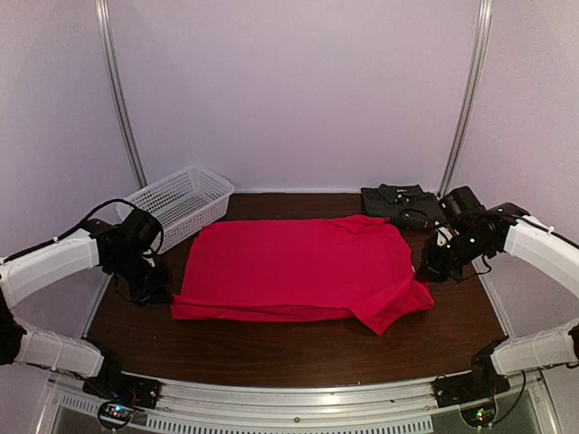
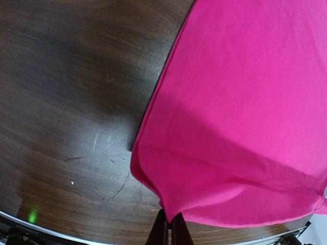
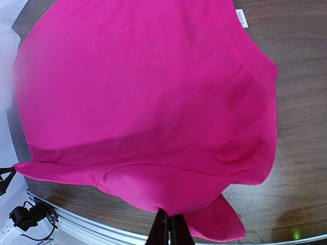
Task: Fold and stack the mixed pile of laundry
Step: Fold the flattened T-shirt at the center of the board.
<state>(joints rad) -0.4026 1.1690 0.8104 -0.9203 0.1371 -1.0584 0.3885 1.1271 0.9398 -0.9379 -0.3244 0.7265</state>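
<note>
Red-pink T-shirt [image 1: 294, 262] spread flat at centre, near edge doubled over; dark collared shirt [image 1: 398, 203] folded, far right.

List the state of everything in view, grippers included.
red T-shirt, spread out wide, pinched at both sides.
dark shirt, folded, lying at the far right.
basket, upright at the far left, looks empty.
left gripper, shut on the red T-shirt's left corner.
right gripper, shut on the red T-shirt's right edge.
</note>
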